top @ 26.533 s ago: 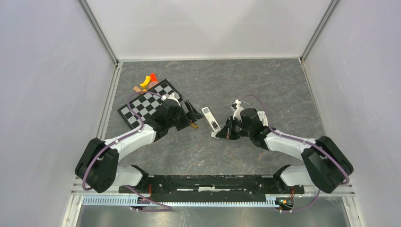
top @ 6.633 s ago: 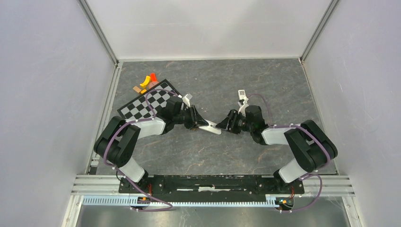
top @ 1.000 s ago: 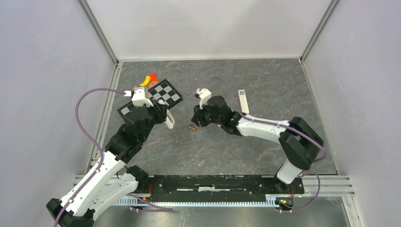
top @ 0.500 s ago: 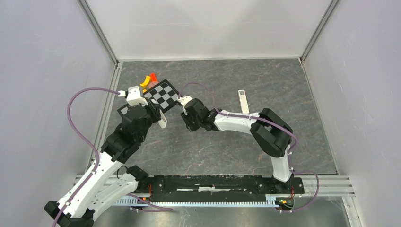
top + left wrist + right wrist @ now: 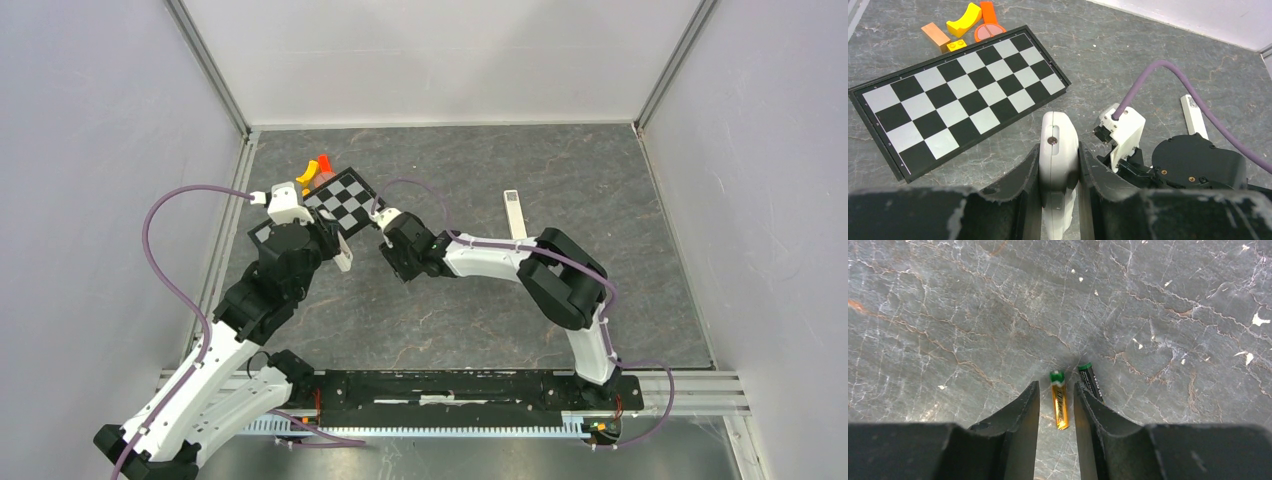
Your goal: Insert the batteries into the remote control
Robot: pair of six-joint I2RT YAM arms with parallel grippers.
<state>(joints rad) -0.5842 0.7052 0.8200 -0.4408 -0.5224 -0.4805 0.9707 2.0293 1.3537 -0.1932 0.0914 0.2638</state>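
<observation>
My left gripper (image 5: 1059, 150) is shut on the remote control (image 5: 1059, 132), a slim white handset held edge-on and raised off the table; in the top view it (image 5: 343, 256) pokes out of the gripper (image 5: 330, 248). The batteries lie on the grey table under my right gripper (image 5: 1056, 390). Its jaws stand open astride the gold battery (image 5: 1060, 407) without touching it. The dark battery (image 5: 1090, 380) lies just outside the right finger. From above, the right gripper (image 5: 402, 262) hides both batteries.
A chessboard (image 5: 345, 195) lies at the back left, with several coloured blocks (image 5: 312, 170) beyond it. A narrow white strip (image 5: 514, 213) lies behind the right arm. Enclosure walls stand on three sides.
My right gripper has swung left and come down over the batteries, covering the one seen from above a second ago. The left arm has gripped the remote, lifted it and carried it left, then held still.
</observation>
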